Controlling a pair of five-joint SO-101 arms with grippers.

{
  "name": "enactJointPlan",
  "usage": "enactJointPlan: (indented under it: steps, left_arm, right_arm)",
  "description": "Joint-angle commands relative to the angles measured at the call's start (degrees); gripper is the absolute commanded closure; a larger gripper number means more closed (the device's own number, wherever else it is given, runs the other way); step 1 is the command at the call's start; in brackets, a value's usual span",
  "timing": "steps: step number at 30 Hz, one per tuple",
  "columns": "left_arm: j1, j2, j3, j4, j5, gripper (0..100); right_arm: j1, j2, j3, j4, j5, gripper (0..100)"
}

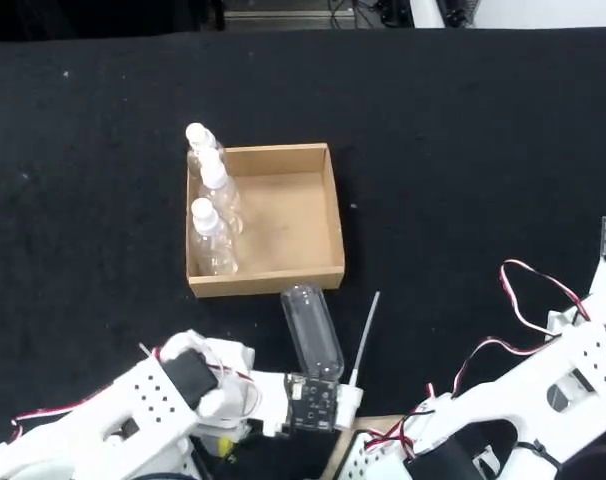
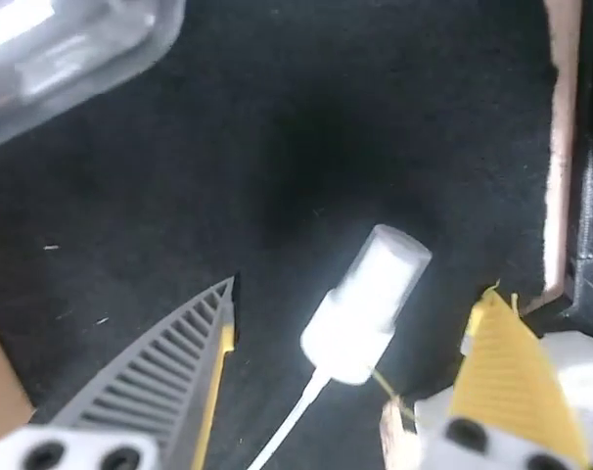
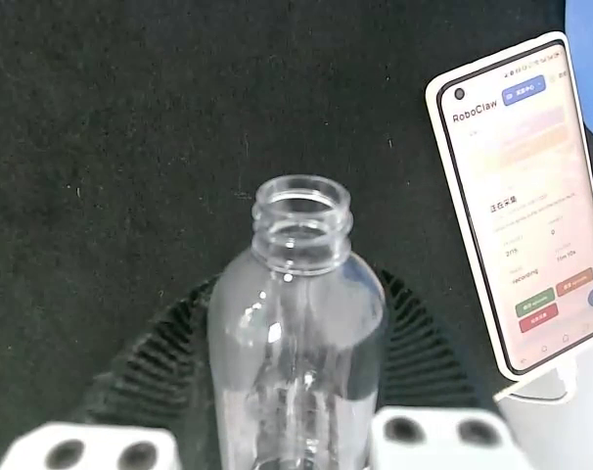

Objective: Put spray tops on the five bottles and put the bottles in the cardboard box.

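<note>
Three bottles with white spray tops (image 1: 211, 205) stand in the cardboard box (image 1: 283, 280) along one wall. A bare clear bottle (image 1: 313, 330) lies on the black cloth just in front of the box, and it also appears in the left wrist view (image 2: 71, 44). Beside it lies a white spray top (image 2: 370, 304) with its thin tube (image 1: 365, 335). My left gripper (image 2: 357, 290) is open, with one finger on each side of that top. My right gripper (image 3: 296, 392) is shut on a second clear bottle (image 3: 296, 323), held upright with its neck uncapped.
A phone (image 3: 526, 206) on a white stand is close beside the held bottle. A tan board edge (image 2: 561, 147) lies near the left gripper. The right arm (image 1: 543, 380) with red and white wires fills the near right corner. Black cloth covers the table.
</note>
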Motion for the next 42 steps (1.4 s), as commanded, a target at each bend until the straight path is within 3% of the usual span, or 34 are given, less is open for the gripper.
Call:
enactJointPlan:
  steps: [1,5,9,15,31,37,42]
  left_arm:
    - [0.40,-0.44,2.59,-7.21,2.11,65]
    - [0.40,-0.44,5.85,-10.11,2.02,65]
    - [0.48,-0.44,6.11,-6.77,1.93,65]
    - [0.48,-0.44,1.10,0.09,1.85,81]
    - [0.31,0.09,-2.07,3.96,2.73,81]
    - [0.84,-0.44,5.93,-8.88,8.97,81]
    - [1.71,-0.44,4.70,-2.73,4.92,81]
  right_arm:
    - [1.14,-2.33,-2.77,-1.05,0.53,87.1]
    - [1.14,-2.33,-2.77,-1.05,0.53,87.1]
    - [1.23,-2.33,-2.77,-1.05,0.53,87.1]
    - [0.88,-2.33,-2.77,-1.05,0.53,87.1]
    - [0.88,-2.33,-2.86,-1.05,0.44,87.1]
    - [0.88,-2.33,-2.86,-0.88,0.35,87.1]
    - [0.88,-2.33,-2.86,-0.88,0.44,87.1]
